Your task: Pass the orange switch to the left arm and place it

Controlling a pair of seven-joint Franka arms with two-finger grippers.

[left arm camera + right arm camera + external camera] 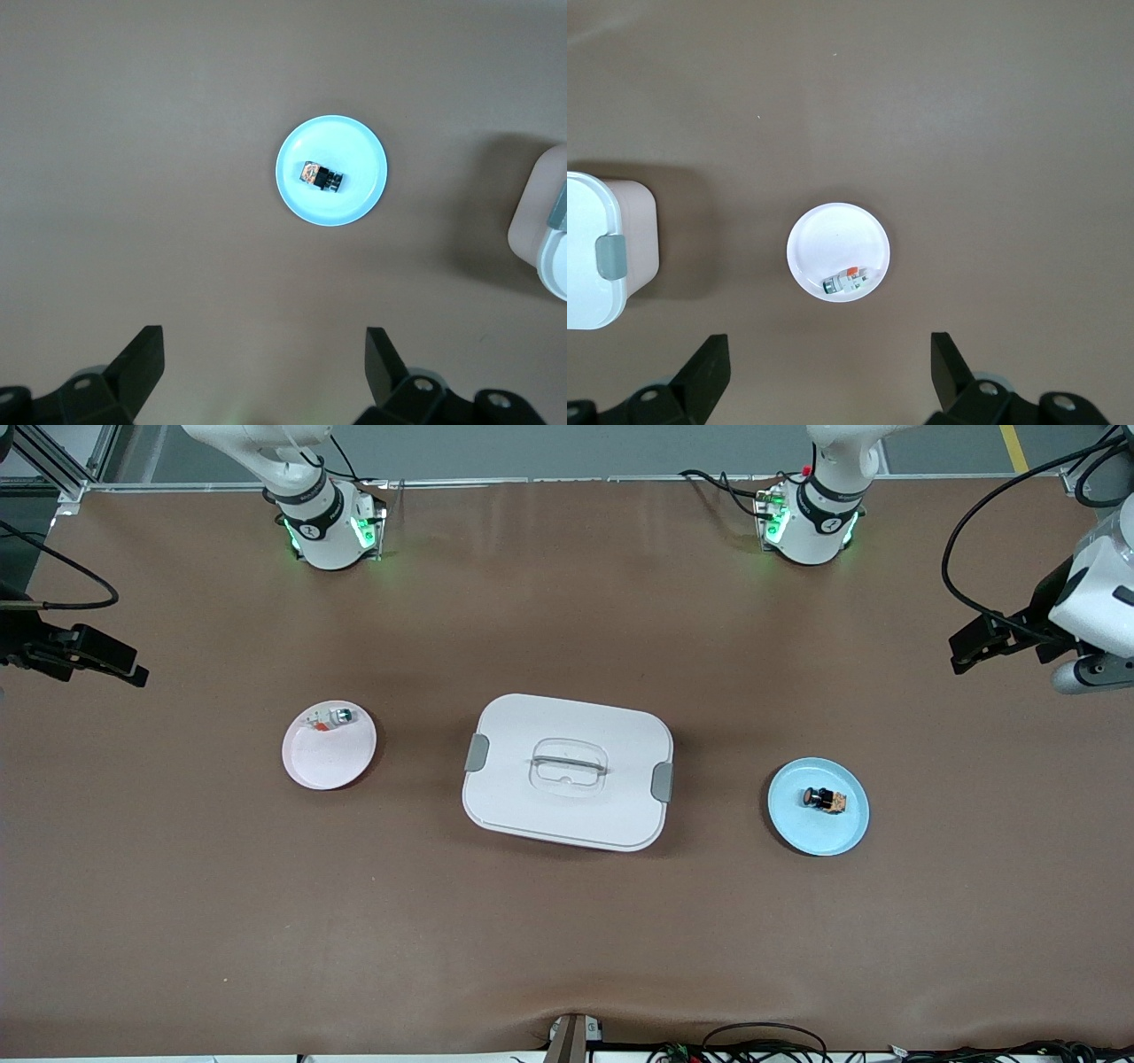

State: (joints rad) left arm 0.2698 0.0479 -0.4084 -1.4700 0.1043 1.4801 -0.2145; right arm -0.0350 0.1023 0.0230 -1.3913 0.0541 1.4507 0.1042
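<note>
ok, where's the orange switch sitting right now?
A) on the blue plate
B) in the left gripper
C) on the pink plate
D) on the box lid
A: the orange switch lies on the blue plate, toward the left arm's end of the table; the left gripper is open and empty above it, and the box lid carries nothing.

Matt brown table covering (pixel 567 939) w/ slight sheen, smooth white rounded-rectangular plastic box (pixel 567 815) w/ grey plastic latches & clear recessed handle, smooth round pale-blue plate (pixel 802 837) & pale-pink plate (pixel 323 771), prob. plastic, matt black plastic gripper fingers (pixel 142 359).
</note>
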